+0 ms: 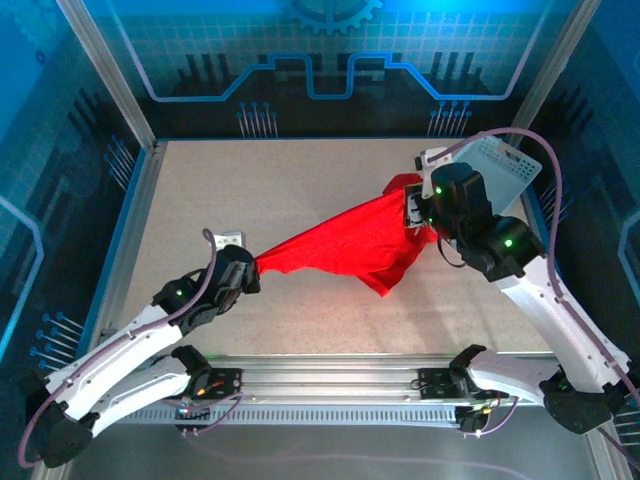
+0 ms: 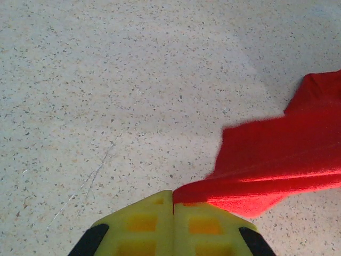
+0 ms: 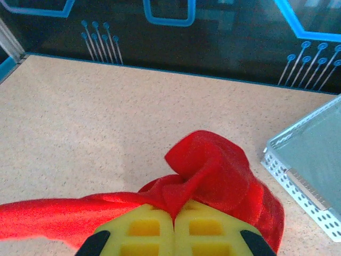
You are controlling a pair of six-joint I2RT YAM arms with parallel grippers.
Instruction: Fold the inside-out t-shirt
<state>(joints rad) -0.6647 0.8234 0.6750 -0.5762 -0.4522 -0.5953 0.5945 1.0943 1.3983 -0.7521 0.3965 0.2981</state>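
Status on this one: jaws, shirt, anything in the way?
Left gripper jaws shut on t-shirt. Right gripper jaws shut on its other end. Shirt stretched between, not folded. Basket close beside right gripper.

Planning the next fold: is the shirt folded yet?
Not folded: the shirt stretches bunched between left gripper and right gripper, both shut on it.

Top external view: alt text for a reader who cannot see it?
A red t-shirt is stretched over the table, the left gripper pinching one end and the right gripper the other. A light blue basket sits far right.
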